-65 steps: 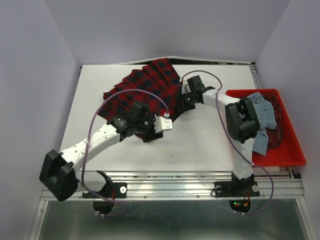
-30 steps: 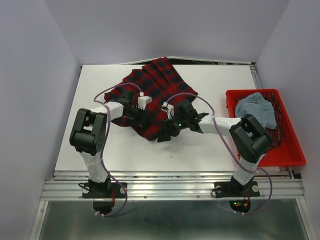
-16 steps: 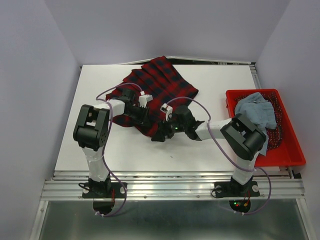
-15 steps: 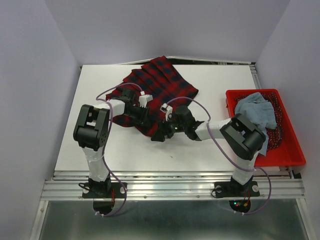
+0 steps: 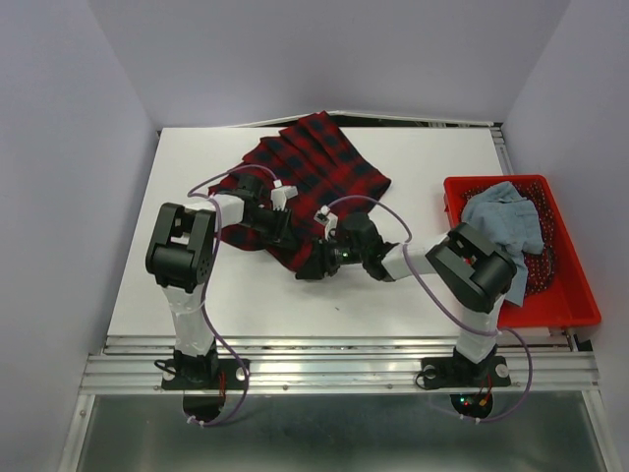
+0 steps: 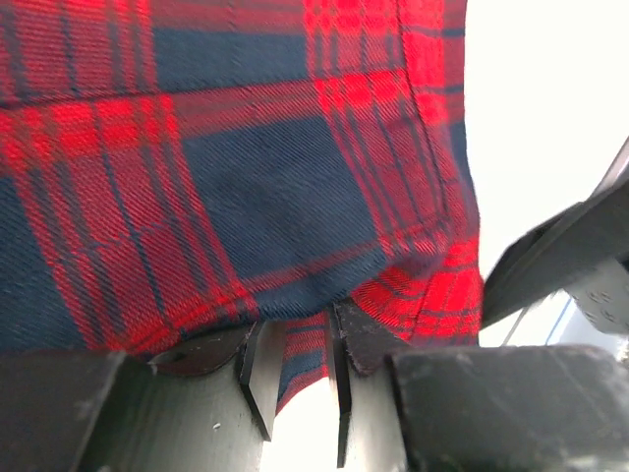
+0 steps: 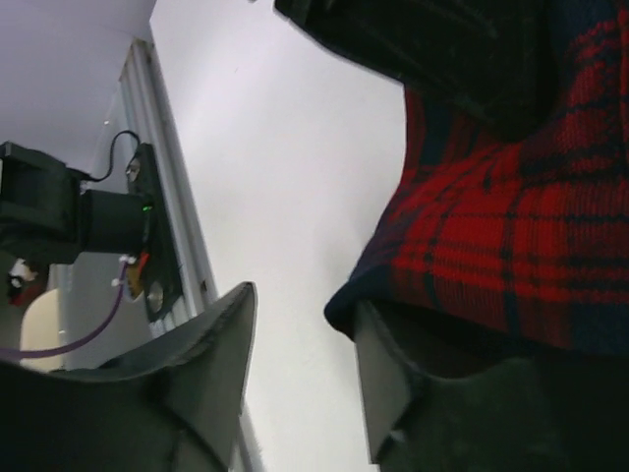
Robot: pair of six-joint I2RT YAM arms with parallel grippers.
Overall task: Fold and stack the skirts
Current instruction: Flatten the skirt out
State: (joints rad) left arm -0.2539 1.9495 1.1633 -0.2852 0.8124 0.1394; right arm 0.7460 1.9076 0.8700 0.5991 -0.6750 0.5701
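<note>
The red-and-navy plaid skirt [image 5: 316,165] lies spread on the white table [image 5: 413,167], reaching toward the back. My left gripper [image 5: 284,232] is at its near hem. In the left wrist view that gripper [image 6: 295,339] is part open at a fold of the plaid skirt [image 6: 246,177]. My right gripper [image 5: 312,267] sits just to the right, at the skirt's near corner. In the right wrist view it [image 7: 300,300] stands open over bare table, with the skirt's hem [image 7: 491,236] resting on its right finger [image 7: 378,374]. The light blue-grey skirt [image 5: 503,218] lies bunched in the red basket [image 5: 550,317].
The red basket stands at the table's right edge, close to the right arm's elbow [image 5: 470,267]. Purple cables [image 5: 211,187] loop over both arms. A metal rail [image 5: 334,364] runs along the near edge, with walls to the left, right and back.
My right gripper has slid left along the skirt's near hem toward the left gripper, and its jaws have narrowed. The left gripper has moved down and partly closed.
</note>
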